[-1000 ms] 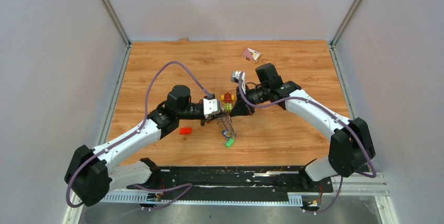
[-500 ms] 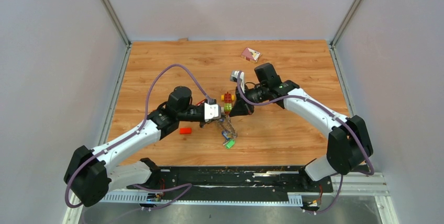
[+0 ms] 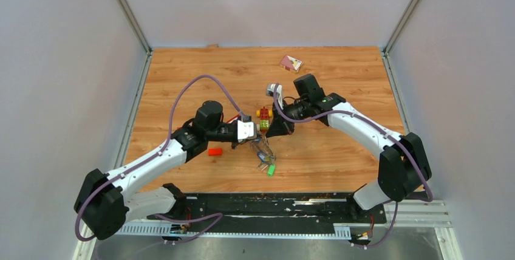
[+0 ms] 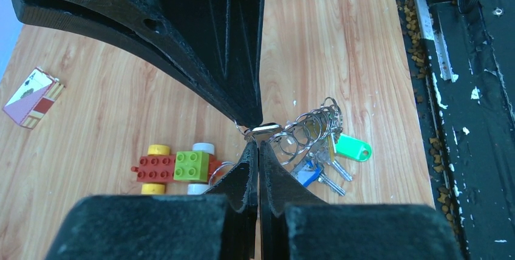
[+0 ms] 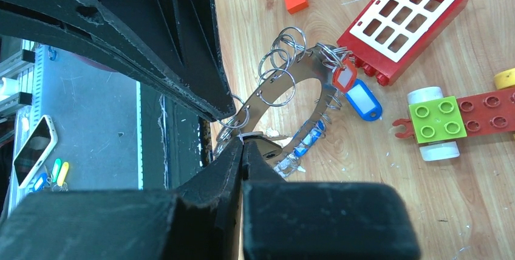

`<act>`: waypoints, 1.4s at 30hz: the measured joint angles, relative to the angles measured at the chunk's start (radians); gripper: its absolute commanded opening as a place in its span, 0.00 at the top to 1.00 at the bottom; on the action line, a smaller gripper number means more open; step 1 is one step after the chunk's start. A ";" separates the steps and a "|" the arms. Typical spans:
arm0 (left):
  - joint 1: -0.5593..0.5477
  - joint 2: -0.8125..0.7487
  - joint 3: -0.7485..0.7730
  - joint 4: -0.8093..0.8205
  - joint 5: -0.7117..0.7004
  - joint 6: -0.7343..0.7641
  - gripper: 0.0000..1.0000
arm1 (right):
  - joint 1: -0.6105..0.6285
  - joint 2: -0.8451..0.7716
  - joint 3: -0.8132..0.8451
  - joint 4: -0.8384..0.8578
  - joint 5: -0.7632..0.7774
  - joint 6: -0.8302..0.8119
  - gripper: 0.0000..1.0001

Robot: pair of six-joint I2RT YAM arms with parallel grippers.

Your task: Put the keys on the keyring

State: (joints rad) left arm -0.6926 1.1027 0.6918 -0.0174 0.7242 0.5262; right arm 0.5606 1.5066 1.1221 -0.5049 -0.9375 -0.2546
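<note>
We cannot read the print on the card box (image 4: 30, 97). Our left gripper (image 4: 255, 148) pinches the keyring (image 5: 262, 105) tight and our right gripper holds a key against it, raised beside the toy car (image 4: 176, 166). Its keys (image 4: 325, 153) trail toward the near-right. Their green tag (image 3: 271, 169) sits slightly farther right than half a second ago.

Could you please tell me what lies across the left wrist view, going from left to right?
Card box → toy car → keyring → green key tag → black base rail.
</note>
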 measured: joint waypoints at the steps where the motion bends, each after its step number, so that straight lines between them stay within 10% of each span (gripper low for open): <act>1: 0.000 0.000 0.000 -0.001 0.000 0.000 1.00 | 0.002 0.002 0.001 -0.002 0.002 -0.001 1.00; 29: -0.020 -0.016 -0.012 0.060 0.026 -0.024 1.00 | 0.003 0.029 0.014 -0.012 0.032 -0.052 1.00; 42: 0.003 -0.017 -0.024 0.206 0.037 -0.233 1.00 | -0.037 -0.204 -0.061 -0.026 0.022 -0.283 1.00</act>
State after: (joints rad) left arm -0.6891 1.0859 0.6682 0.1886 0.7612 0.2935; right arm 0.5232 1.3025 1.0607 -0.5304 -0.9157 -0.5381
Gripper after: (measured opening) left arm 0.006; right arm 0.011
